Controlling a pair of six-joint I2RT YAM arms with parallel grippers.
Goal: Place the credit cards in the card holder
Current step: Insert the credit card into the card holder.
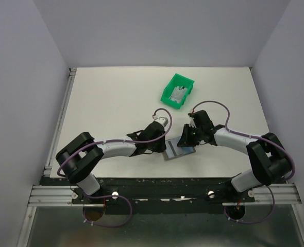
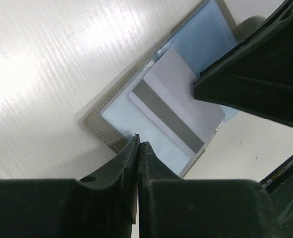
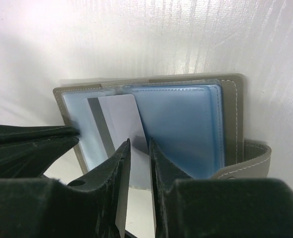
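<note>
Left gripper (image 2: 138, 144), reaching inward, pinches card holder (image 3: 231, 99) edge; right gripper (image 3: 139, 148), angled down, fingers slightly apart above credit card (image 3: 119, 116).

White table (image 1: 111, 98); open card holder (image 1: 175, 153); green bin (image 1: 167, 95)

Even, diffuse light from overhead fills the top view. The white tabletop (image 1: 116, 103) reads bright, and the arms (image 1: 116, 149) throw only soft, short shadows beneath them. In both wrist views the tabletop shows streaky glare, nearly blown out at the left of the left wrist view. The dark jaws in the near foreground are soft and underexposed, with little detail. The card holder (image 3: 186, 124) is fairly sharp, its clear sleeves faintly sheened, and its upper left corner blurs.
</note>
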